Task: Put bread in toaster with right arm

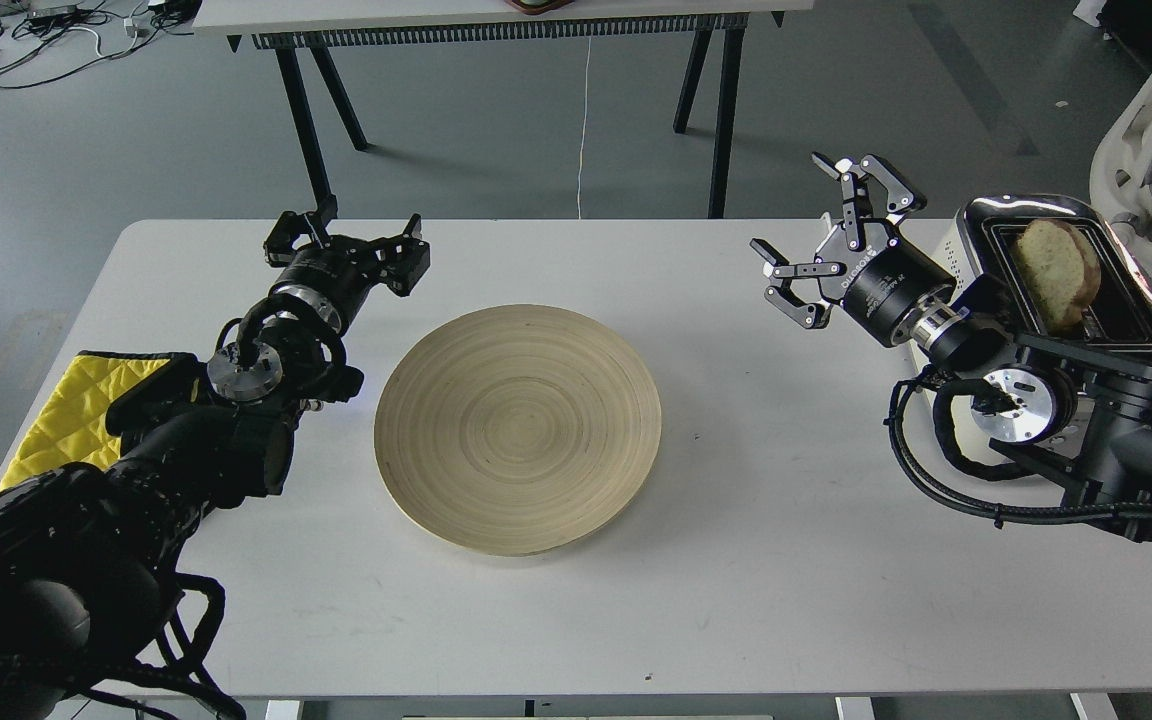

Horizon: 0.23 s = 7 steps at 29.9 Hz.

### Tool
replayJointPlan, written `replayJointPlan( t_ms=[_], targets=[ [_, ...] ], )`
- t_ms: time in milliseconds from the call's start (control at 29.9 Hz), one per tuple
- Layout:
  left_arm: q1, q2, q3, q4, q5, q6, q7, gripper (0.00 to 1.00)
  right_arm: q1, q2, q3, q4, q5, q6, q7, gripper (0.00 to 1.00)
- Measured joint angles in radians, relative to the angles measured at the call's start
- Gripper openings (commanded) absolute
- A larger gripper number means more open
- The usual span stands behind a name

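The bread (1058,273), a pale tan slice with a brown crust, stands tilted in a slot of the cream-white toaster (1036,225) at the right end of the table. Much of the toaster's body is hidden behind my right arm. My right gripper (821,240) is open and empty, to the left of the toaster, above the table and pointing up and left. My left gripper (348,243) is open and empty at the back left of the table, left of the wooden plate.
A round wooden plate (519,428) lies in the middle of the white table (786,560). A yellow cloth (71,408) lies at the left edge under my left arm. A white cord (841,265) runs behind the right gripper. Another table's black legs (306,110) stand beyond.
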Motion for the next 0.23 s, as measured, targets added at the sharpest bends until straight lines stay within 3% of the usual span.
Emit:
replayJointPlan(
  t_ms=[234],
  targets=[
    [0.000, 0.000, 0.000, 0.000, 0.000, 0.000, 0.000, 1.00, -0.002, 0.026, 0.000, -0.012, -0.003, 0.000, 0.000, 0.99]
  ],
)
